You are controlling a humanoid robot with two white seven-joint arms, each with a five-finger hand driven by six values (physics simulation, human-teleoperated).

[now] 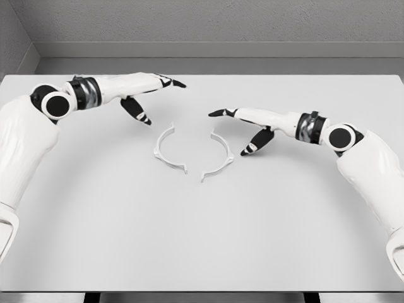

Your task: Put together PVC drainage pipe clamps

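Two white half-ring clamp pieces lie flat on the white table [202, 240] near its middle, facing each other with a gap between them. The left clamp half [165, 150] curves open toward the right; the right clamp half [221, 155] curves open toward the left. My left hand [154, 95] hovers above and behind the left half, fingers stretched out, holding nothing. To the right of the right half is my right hand [243, 126], its fingers pointing left and its thumb hanging down, also holding nothing. Neither hand touches a clamp piece.
The table's far edge is a little way from a grey wall [208, 25]. Both white forearms reach in over the table from the left and right sides.
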